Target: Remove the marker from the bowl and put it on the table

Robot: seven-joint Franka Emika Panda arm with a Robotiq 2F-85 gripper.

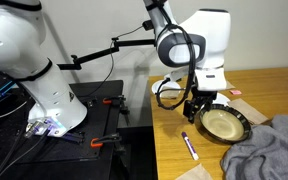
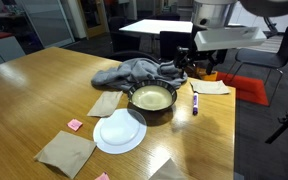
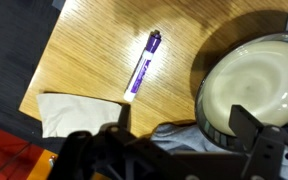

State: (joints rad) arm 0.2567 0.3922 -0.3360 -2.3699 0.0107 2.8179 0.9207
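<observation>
The purple and white marker [image 3: 142, 66] lies flat on the wooden table [image 3: 94, 50], outside the bowl; it shows in both exterior views [image 1: 190, 147] [image 2: 195, 101]. The black-rimmed bowl with a cream inside [image 3: 254, 85] stands empty beside it [image 1: 222, 122] [image 2: 152, 112]. My gripper [image 3: 184, 118] [image 1: 197, 103] [image 2: 198, 70] is open and empty. It hangs above the table between the marker and the bowl, touching neither.
A grey cloth [image 1: 266, 150] [image 2: 134, 72] lies against the bowl and shows under the gripper [image 3: 174, 135]. A white disc [image 2: 119, 131] and brown napkins [image 2: 64, 152] lie on the table. A whitish napkin [image 3: 74, 112] lies by the table edge. A black stand with red clamps [image 1: 102, 105] is beside the table.
</observation>
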